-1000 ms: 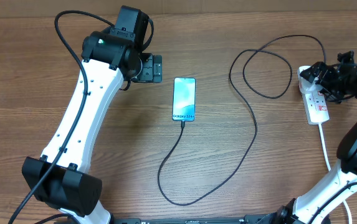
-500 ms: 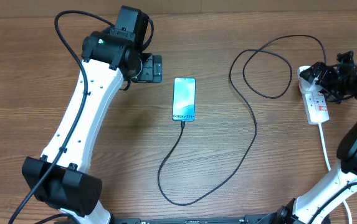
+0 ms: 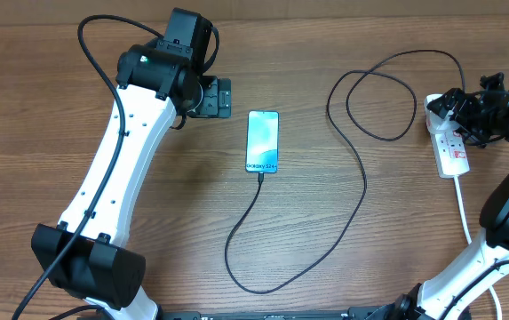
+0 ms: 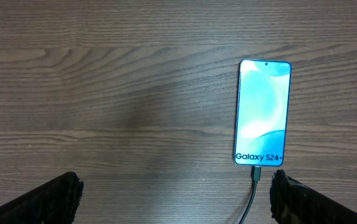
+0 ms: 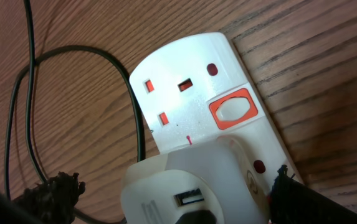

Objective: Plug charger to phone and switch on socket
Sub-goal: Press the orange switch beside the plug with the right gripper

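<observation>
The phone [image 3: 262, 141] lies flat mid-table with its cyan screen lit, seen also in the left wrist view as the phone [image 4: 262, 112]. The charger [image 3: 365, 182], a thin black cable, has its small tip [image 4: 256, 176] in the phone's near end; it loops across the table to the white socket [image 3: 454, 151] at the right. My left gripper [image 3: 223, 98] stands open left of the phone, holding nothing. My right gripper [image 3: 449, 108] hovers open over the socket's far end. In the right wrist view its fingers straddle a white adapter [image 5: 190, 186] plugged into the socket [image 5: 190, 81], near an orange-red switch [image 5: 231, 112].
The socket's thick white cord [image 3: 464, 209] runs toward the near right edge past the right arm's base. The left arm [image 3: 121, 169] stretches along the left side. Loose cable loops [image 3: 378, 93] lie between phone and socket.
</observation>
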You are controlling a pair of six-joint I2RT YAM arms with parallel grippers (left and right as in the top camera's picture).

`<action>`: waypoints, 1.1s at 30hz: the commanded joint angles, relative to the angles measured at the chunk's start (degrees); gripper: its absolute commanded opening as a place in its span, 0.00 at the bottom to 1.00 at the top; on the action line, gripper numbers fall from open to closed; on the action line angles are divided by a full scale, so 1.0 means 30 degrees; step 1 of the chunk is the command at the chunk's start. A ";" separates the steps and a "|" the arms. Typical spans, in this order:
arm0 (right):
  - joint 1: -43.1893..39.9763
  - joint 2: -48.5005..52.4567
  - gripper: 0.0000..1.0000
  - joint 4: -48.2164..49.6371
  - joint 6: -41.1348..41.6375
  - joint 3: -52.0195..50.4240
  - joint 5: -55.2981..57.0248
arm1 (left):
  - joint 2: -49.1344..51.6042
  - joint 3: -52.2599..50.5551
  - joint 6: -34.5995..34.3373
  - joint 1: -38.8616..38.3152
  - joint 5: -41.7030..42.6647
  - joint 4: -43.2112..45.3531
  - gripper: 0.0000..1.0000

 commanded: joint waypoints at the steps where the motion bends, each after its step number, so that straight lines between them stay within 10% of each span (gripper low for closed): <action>1: 0.0423 0.0066 0.98 -0.1115 0.1107 -0.0627 -0.0393 | 0.0036 0.0175 0.0357 0.0000 -0.0240 -0.0044 1.00; 33: 0.0423 0.0168 0.93 -0.1807 0.1894 -0.0714 -0.0364 | 0.0036 0.0175 0.0357 0.0000 -0.0240 -0.0044 1.00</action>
